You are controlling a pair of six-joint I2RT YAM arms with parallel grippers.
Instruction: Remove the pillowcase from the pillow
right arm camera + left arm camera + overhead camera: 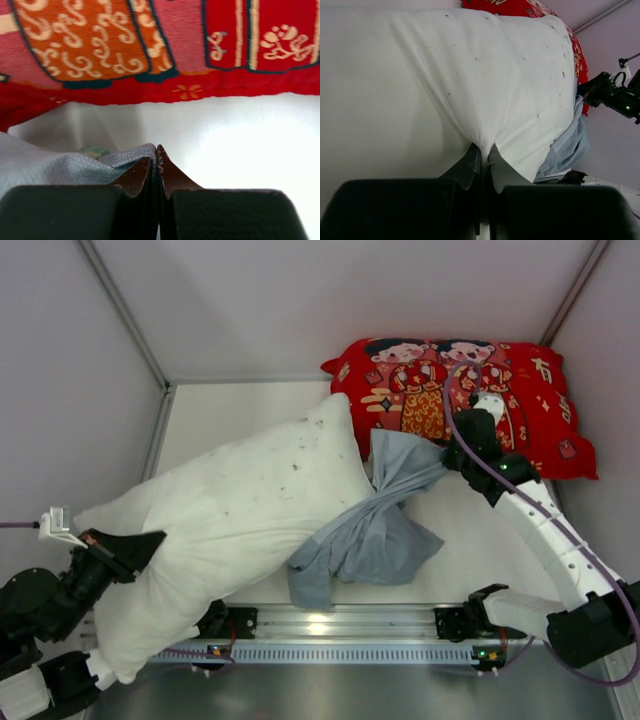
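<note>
We see the left gripper (128, 545) pinched shut on a fold of the pillow (240, 510) at its near-left end. The pillow's long axis runs diagonally, near-left to far-centre. The right gripper (452, 458) is closed tight on a far corner of the pillowcase (375, 530), blue-grey side out, just in front of the red pillow (520, 390). The pillowcase lies bunched, its long axis running from the right fingers down toward near-centre, loose end touching the pillow's right edge. We can't tell if any is caught underneath. We judge it nearly off; the right arm is nearer and should pull rightwards.
</note>
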